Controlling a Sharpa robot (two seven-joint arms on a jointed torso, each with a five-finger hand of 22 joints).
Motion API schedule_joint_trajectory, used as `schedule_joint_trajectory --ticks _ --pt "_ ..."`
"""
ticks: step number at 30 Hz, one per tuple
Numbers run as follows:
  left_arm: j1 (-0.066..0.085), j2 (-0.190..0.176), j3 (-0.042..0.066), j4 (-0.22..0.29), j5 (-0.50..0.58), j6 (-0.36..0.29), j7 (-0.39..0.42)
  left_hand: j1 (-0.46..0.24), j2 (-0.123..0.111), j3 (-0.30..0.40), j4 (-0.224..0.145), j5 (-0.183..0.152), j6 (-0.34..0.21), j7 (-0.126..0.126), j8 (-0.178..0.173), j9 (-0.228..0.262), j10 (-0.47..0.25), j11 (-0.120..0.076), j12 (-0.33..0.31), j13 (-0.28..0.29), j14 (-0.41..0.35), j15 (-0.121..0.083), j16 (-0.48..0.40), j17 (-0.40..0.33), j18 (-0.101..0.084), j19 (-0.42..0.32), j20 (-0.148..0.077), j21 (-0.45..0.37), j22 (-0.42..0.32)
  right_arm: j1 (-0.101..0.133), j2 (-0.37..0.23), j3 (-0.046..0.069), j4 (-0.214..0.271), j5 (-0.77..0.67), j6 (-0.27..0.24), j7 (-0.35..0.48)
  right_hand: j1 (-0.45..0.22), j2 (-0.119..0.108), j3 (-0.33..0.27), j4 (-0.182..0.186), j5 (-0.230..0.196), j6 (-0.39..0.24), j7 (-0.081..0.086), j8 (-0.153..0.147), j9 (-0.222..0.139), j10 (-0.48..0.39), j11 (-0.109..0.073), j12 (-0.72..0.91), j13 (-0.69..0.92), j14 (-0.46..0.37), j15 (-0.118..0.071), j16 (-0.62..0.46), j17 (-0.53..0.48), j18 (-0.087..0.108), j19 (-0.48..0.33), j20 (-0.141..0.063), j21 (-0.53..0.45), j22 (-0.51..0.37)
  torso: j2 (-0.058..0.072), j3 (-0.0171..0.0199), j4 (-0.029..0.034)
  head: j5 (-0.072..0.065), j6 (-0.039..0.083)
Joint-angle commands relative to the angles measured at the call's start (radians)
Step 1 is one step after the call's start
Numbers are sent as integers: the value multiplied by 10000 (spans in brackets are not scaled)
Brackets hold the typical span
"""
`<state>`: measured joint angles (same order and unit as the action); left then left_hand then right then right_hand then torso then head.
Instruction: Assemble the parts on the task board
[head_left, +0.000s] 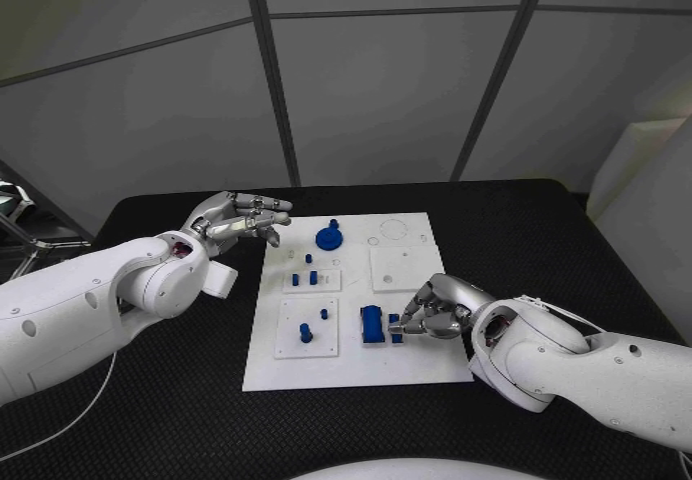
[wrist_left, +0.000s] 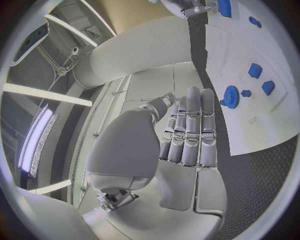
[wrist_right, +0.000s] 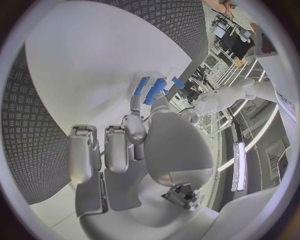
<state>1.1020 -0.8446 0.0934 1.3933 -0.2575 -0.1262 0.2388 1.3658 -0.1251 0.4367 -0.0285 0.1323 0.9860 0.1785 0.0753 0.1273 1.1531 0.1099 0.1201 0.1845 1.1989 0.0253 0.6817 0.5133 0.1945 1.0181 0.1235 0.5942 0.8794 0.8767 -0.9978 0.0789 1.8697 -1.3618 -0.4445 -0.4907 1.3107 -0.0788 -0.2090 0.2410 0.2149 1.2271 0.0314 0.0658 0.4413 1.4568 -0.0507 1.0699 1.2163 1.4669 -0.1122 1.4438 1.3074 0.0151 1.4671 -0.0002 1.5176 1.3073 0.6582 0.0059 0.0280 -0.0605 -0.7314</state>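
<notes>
The white task board (head_left: 418, 355) lies mid-table. On it are a blue gear (head_left: 330, 238), small blue pegs (head_left: 304, 276) and a taller blue block (head_left: 372, 324). My right hand (head_left: 437, 308) sits low over the board's right side. Its thumb and a fingertip are closed above a small blue part (head_left: 395, 328) just beside the block. The right wrist view shows those fingertips (wrist_right: 134, 104) over the blue pieces (wrist_right: 154, 91). My left hand (head_left: 238, 217) hovers off the board's left edge near the gear, holding nothing. Its fingers (wrist_left: 190, 125) are stretched side by side, with the gear (wrist_left: 230, 96) beyond them.
The black table (head_left: 173, 400) surrounds the board on all sides. Square white insert plates (head_left: 401, 268) take up the board's right and near-left areas. Grey wall panels stand behind the table.
</notes>
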Motion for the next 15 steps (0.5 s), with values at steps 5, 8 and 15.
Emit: schedule_joint_trajectory --ticks 5,8,15 --pt "-42 4 4 14 518 -22 314 -552 -174 -356 375 -841 -60 14 -63 31 -127 17 13 93 -17 90 -89 -9 -135 33 159 -347 -235 521 -34 9 -869 4174 -243 3699 535 50 84 -329 -27 -841 318 -22 -180 -2013 391 -4922 -3398 -531 327 -2767 -2906 1034 -1392 290 -3942 -2225 -201 -64 34 -101 207" --pt "-82 43 3 -24 829 -139 426 -720 -229 -609 566 -833 -48 -54 -46 50 -178 12 14 133 -521 168 -533 -187 -156 -232 223 -772 -508 829 152 10 -1592 5849 87 4777 932 254 108 -567 27 -1048 493 -27 -240 -2794 610 -5924 -4245 -1899 574 -5935 -6170 1635 -3137 507 -7388 -5446 -299 -93 30 -140 341" --pt "-135 487 3 -665 1810 -513 911 -357 78 -971 745 -824 -181 -325 -64 -4 -696 329 -320 -253 -2701 899 -3439 -1503 -423 -2488 748 -3380 -2236 1496 1328 17 -4190 10180 1406 6843 2247 988 269 -993 274 -1672 994 -50 -1175 -3329 1411 -9161 -8088 -4006 1664 -10067 -8775 1640 -4681 1452 -11198 -8126 -652 -213 14 -259 880"
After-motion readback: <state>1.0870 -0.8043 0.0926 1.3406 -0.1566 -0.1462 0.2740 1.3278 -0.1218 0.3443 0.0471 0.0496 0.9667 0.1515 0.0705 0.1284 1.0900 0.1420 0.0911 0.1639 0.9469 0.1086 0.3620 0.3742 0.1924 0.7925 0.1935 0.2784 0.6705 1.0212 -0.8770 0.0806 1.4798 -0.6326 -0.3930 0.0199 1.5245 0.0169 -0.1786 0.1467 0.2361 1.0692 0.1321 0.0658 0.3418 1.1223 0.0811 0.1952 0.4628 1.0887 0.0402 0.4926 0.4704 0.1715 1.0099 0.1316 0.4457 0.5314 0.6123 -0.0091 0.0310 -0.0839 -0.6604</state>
